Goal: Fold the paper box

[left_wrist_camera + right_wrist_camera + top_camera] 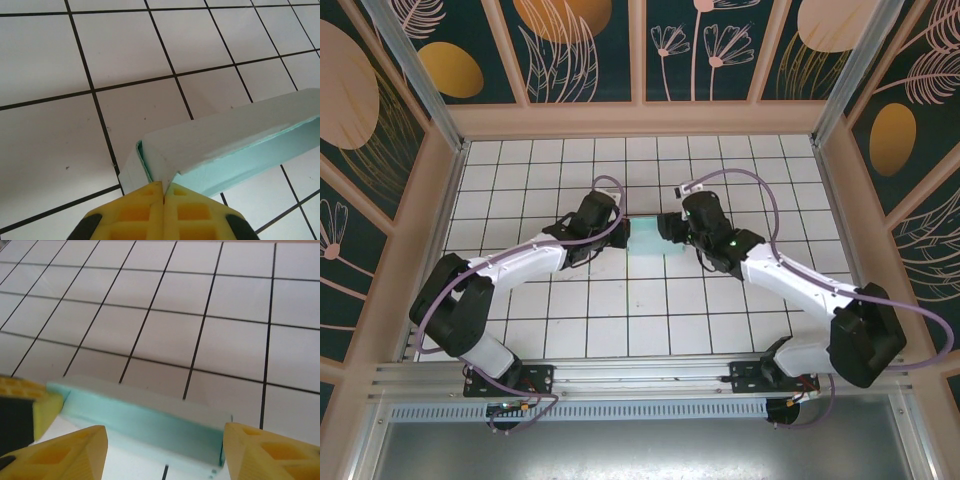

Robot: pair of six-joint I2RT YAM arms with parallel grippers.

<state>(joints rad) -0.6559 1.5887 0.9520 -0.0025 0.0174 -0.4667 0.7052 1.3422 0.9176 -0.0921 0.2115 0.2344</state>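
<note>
The white tiled table point(650, 320) spreads out in front of me, black grid lines running across it. My left arm point(510, 270) and right arm point(790, 280) both reach in toward its middle, and they meet from opposite sides.

Between them is the box point(647, 237), a pale aqua card piece, near the centre of the table and a little toward the far side. From my left wrist the box point(230, 135) is a long folded channel running away up and to the right, with a pale outer panel on top and an aqua inside face below it. Its shadow falls on the tiles beneath. From my right wrist the box point(145, 415) lies crosswise as a low aqua wall.

My left gripper point(163, 187) is closed tight, yellow pads pressed together, with the near end of the box's thin card nipped at the seam between them.

My right gripper point(164, 435) stands open. Its two yellow fingers point(260, 450) are spread wide, one toward each end of the aqua wall, holding nothing.
</note>
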